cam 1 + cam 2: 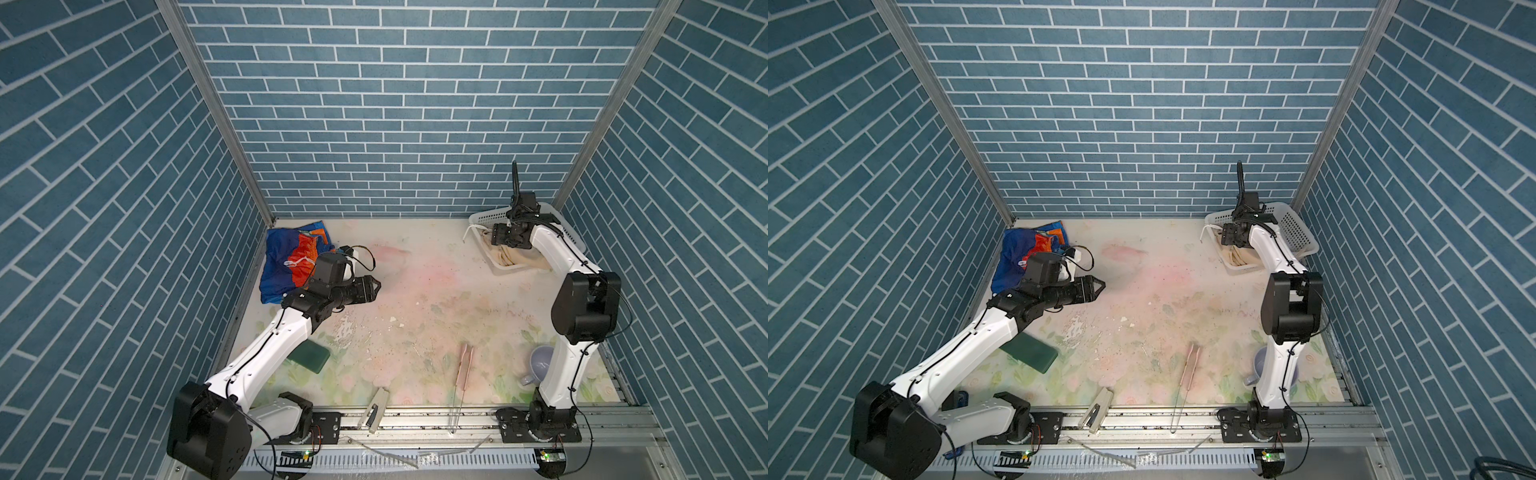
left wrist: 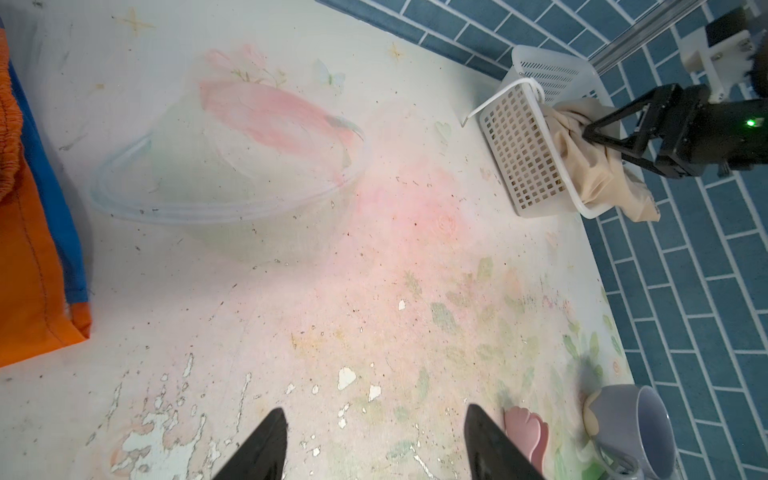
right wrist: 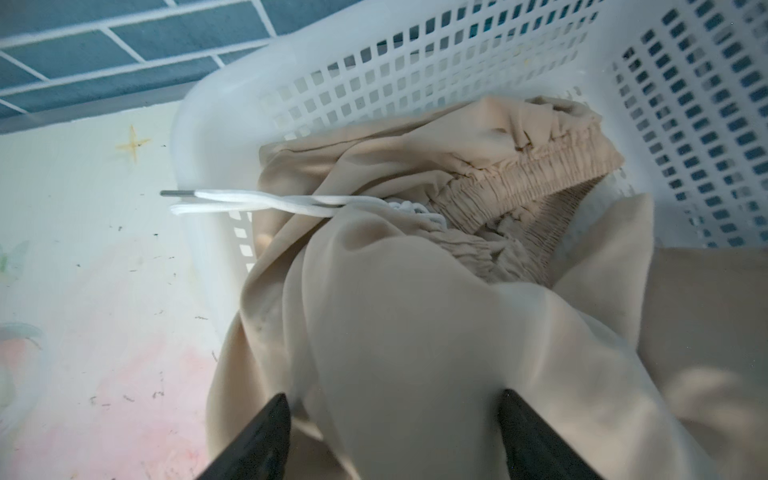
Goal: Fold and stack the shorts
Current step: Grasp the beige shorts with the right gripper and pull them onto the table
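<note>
1. Two pairs of shorts here, well apart from each other, and only the beige pair is a crumpled heap.
2. The rainbow shorts point(image 1: 291, 257) are thin, shiny stuff. What shows is mostly blue with orange-red panels, and a white drawstring point(image 1: 297, 261) is looped on top. They lie on the tabletop point(image 1: 415, 299) behind the left hand point(image 1: 375, 286), off to its outer side and close to its wrist. The hand points away from them.
3. The left hand has its fingers apart with nothing between them. It hovers over bare tabletop, clear of the rainbow pair.
4. The beige shorts point(image 3: 415, 332) are plain, soft and matte, with a tightly gathered waistband point(image 3: 519, 183). They're bunched up in a white perforated basket point(image 3: 232, 104), right under and ahead of the right hand point(image 3: 394, 395). In both top views, some cloth spills over the rim on the arm's side.
5. A white cord point(image 3: 257, 203), twisted on itself, runs from that waistband out over the basket rim, beyond the right hand's fingertips. Its grey tip pokes past the edge.
6. The right hand has its fingers spread wide, with a hump of beige cloth rising between them. The cloth doesn't look squeezed.
</note>
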